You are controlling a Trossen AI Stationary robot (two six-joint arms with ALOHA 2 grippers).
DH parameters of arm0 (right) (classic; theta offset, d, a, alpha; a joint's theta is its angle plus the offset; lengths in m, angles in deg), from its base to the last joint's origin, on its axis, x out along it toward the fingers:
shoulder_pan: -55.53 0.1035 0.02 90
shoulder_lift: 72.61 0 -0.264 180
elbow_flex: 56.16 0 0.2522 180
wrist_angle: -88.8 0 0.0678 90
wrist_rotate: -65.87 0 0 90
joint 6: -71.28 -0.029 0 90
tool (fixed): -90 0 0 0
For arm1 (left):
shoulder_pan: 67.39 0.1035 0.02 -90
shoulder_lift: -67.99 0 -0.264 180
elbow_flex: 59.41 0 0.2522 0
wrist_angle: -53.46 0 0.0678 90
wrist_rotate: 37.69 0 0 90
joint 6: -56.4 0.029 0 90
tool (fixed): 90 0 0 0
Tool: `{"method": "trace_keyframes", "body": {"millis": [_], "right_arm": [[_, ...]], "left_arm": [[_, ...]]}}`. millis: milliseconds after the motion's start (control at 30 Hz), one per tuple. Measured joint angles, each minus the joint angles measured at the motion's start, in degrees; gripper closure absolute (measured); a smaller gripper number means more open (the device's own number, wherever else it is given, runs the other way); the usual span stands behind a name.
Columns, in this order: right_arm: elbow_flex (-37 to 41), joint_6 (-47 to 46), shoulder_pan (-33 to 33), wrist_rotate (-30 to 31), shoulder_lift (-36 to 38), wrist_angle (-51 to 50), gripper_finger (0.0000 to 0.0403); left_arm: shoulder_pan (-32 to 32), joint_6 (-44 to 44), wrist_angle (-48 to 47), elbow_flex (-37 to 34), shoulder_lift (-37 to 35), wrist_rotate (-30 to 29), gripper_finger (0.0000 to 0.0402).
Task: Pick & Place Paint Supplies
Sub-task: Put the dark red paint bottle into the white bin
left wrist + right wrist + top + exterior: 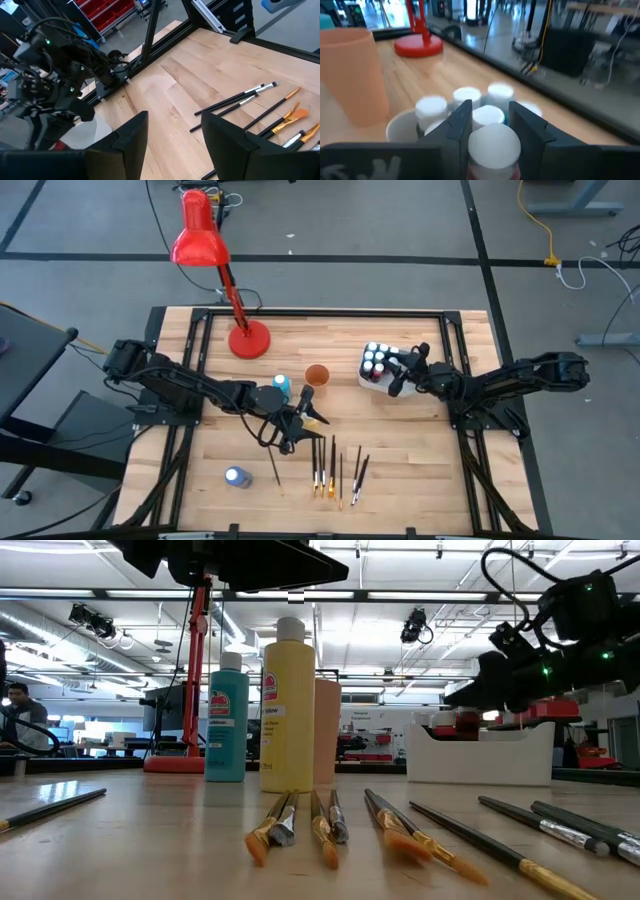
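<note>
now | right gripper (487,125) clamps a white-capped bottle (495,145) upright over the tub (385,383) | left gripper (300,420) part open, empty, brushes (335,470) just beside

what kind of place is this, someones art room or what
Probably a robotics lab or workshop, not an art room: a wooden table in a black metal frame, red parts bins on shelving, and workbenches under industrial ceiling lights.

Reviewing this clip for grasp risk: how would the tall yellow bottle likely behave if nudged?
The yellow bottle stands upright, tall and narrow, so a high push would probably tip it. Its round body suggests it would roll once down. The teal bottle beside it could be knocked too.
</note>
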Motion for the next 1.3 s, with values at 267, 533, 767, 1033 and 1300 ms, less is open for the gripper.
{"method": "trace_keyframes", "body": {"millis": [267,533,767,1033,1300], "right_arm": [[0.0,5.6,-2.24,0.84,0.0,2.32,0.0294],[0.0,3.98,-5.92,-3.55,0.04,0.81,0.0292],[0.0,3.38,-7.15,-5.87,0.04,0.37,0.029],[-0.02,3.38,-9.14,-8.27,0.04,0.33,0.0286],[-0.04,2.46,-9.55,-8.71,0.04,0.6,0.0245]], "left_arm": [[0.0,-1.91,0.04,0.0,0.0,0.01,0.0207],[0.0,-2.0,0.06,0.0,0.0,0.02,0.0207],[0.0,-1.58,0.06,0.0,0.0,0.03,0.0207],[0.0,-1.56,0.08,0.0,0.0,0.03,0.0207],[-0.01,-1.04,0.08,0.0,0.0,0.04,0.0207]]}}
